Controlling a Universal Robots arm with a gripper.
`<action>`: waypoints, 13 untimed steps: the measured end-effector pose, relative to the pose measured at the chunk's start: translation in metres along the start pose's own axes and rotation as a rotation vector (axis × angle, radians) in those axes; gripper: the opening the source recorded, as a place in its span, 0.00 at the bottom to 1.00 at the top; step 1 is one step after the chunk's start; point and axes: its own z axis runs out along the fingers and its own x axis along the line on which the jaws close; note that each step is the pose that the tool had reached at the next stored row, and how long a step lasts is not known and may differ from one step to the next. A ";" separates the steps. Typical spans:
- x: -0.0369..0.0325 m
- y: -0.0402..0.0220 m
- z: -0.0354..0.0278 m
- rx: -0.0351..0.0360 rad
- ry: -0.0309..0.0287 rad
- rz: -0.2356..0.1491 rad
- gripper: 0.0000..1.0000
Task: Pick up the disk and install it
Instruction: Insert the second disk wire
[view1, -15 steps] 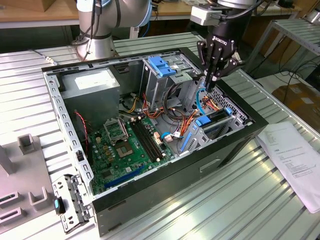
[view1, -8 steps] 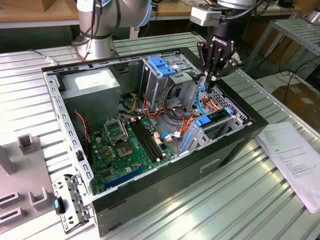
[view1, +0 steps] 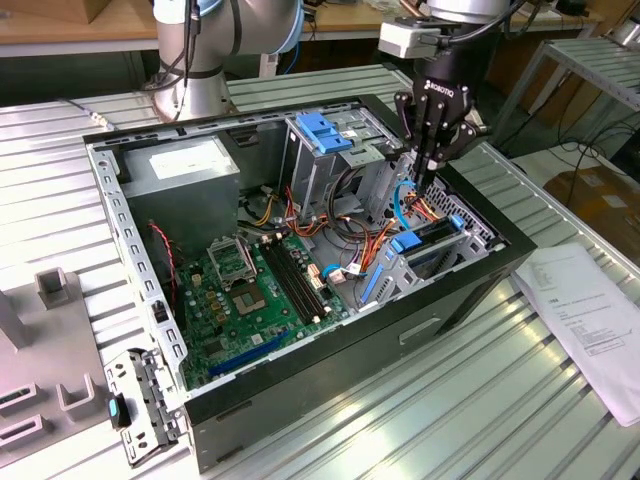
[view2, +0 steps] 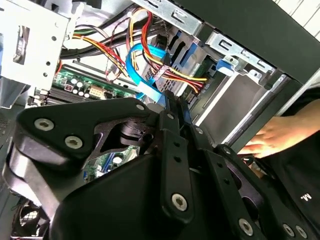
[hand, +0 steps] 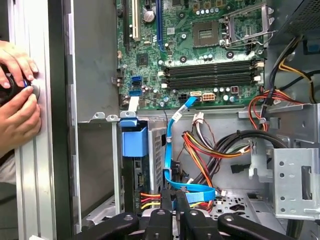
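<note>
My jaws are closed on the blue cable, above the other cables (hand: 200, 192), with the disk (view1: 428, 243) seated just below them.

You can see the gripper (view1: 428, 165) fingertips among the cables, and the person's hands (hand: 17, 95) are cropped.

Open computer case (view1: 300, 400) sits mid-table on the ribbed metal table (view1: 480, 400), green motherboard (view1: 250, 300) exposed inside. Grey power supply (view1: 185, 165) fills the case's far corner. A tall drive cage with a blue tab (view1: 325, 130) stands beside it. Paper sheet (view1: 590, 320) lies near the table's edge at the exterior view's right; a perforated bracket (view1: 140, 405) rests by the case's near corner.
</note>
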 end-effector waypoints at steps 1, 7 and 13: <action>-0.0009 0.0000 0.0032 0.0008 0.0149 0.000 0.25; 0.0240 0.0044 0.0193 0.0010 -0.0391 0.000 0.16; 0.0472 0.0032 0.0311 -0.0015 -0.0871 0.000 0.16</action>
